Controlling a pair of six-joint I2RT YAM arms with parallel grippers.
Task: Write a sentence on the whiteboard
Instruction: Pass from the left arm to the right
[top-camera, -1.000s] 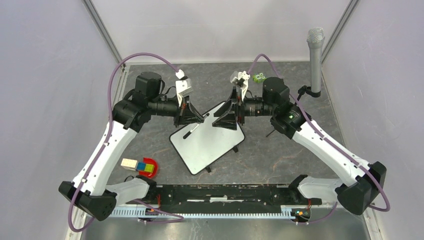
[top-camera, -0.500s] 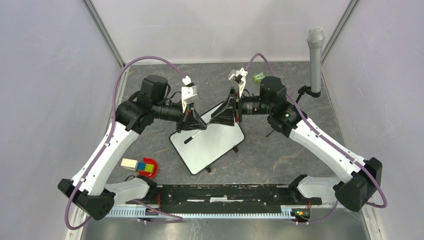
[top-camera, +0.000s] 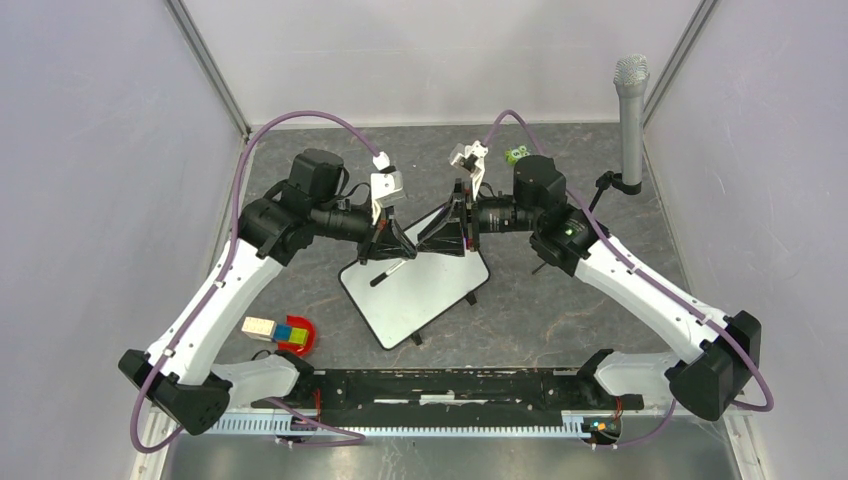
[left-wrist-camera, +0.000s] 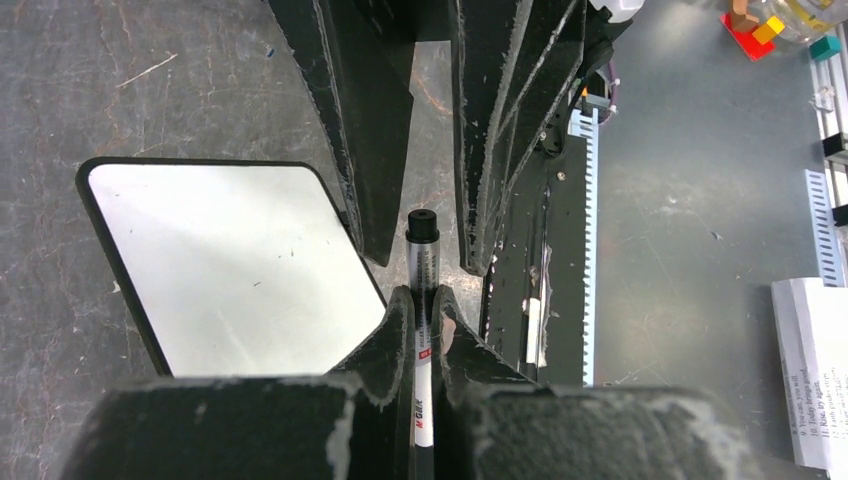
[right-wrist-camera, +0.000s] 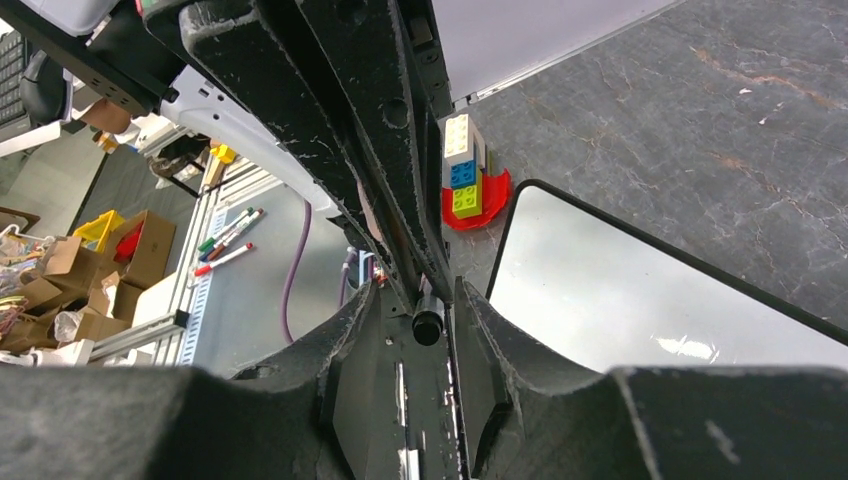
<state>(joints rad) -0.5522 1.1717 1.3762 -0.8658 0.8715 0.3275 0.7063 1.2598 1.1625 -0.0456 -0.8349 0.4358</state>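
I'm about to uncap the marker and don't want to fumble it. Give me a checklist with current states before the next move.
1. Grip on the marker: ok. The left end effector is shut on its barrel.
2. Cap alignment: ok. The cap sits between the fingers of the right end effector.
3. Right end effector closed on the cap: not ok. Gaps show on both sides.
4. Cap removed: not ok. It is on the marker.
5. Writing surface: ok. The whiteboard is blank and lies flat below both end effectors.
6. Ink flow: cannot tell.
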